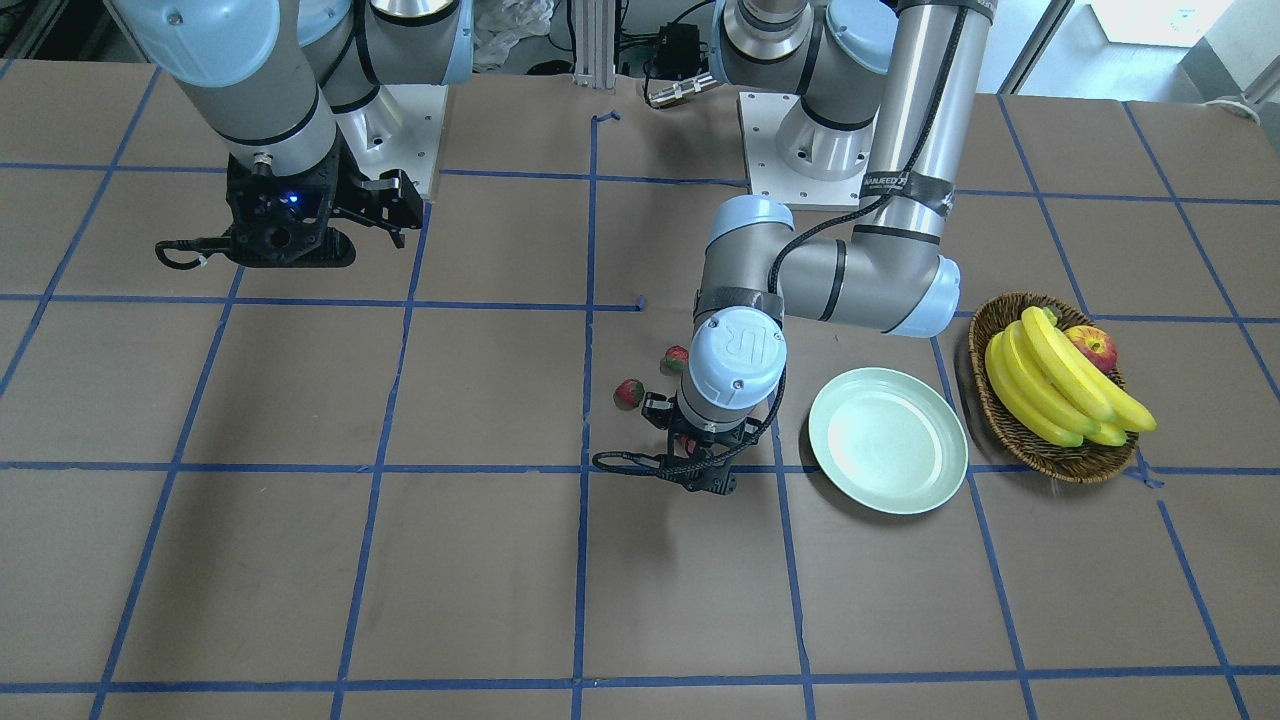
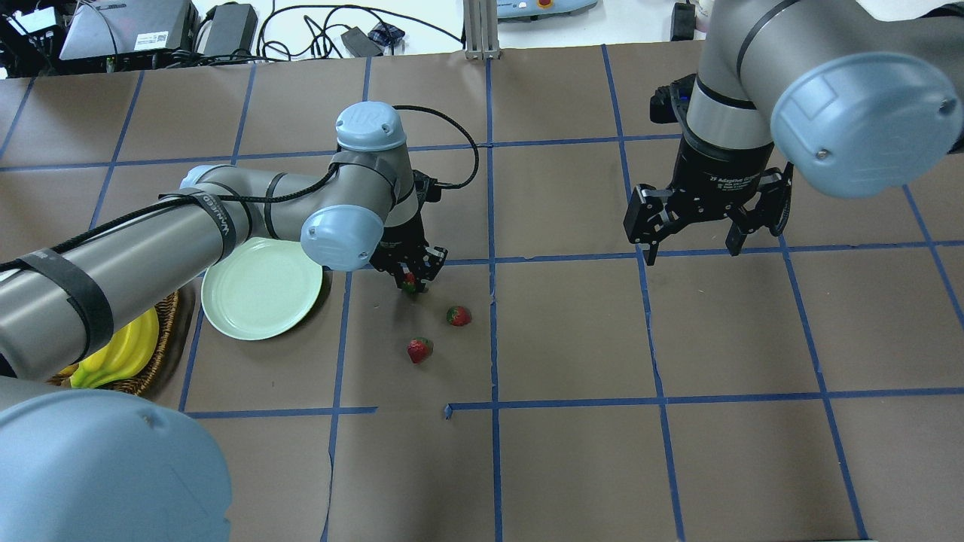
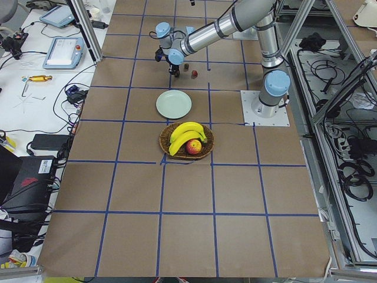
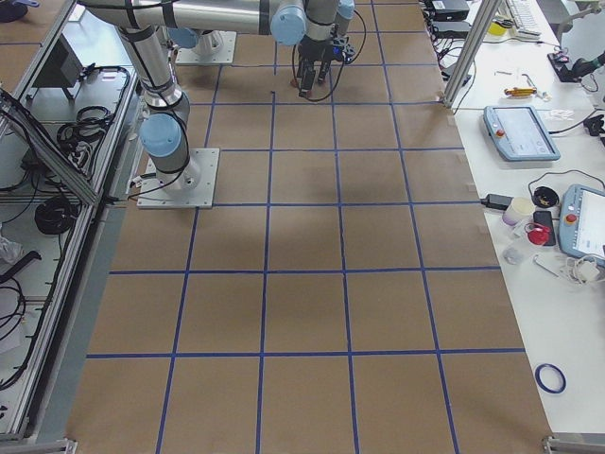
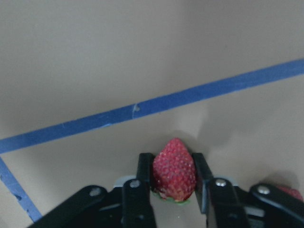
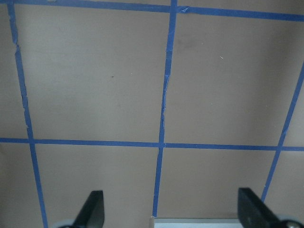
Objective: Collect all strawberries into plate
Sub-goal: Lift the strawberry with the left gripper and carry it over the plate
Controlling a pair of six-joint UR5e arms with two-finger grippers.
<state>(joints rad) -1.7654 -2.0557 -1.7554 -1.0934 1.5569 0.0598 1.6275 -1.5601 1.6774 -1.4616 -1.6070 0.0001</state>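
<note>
Your left tool (image 2: 412,278) is pinching one strawberry (image 5: 174,168), jaws pressed to its sides. It is low over the table (image 2: 572,459), just beside a blue tape line (image 5: 142,110); you cannot tell if the fruit touches down. The plate (image 2: 252,297) lies near, between this tool and the basket (image 1: 1085,465) of bananas (image 1: 1050,385) and an apple (image 1: 1092,347). Two more strawberries (image 2: 459,315) (image 2: 419,349) lie on the table close by, apart from each other. Your right tool (image 2: 690,254) hangs well apart, jaws spread wide.
</note>
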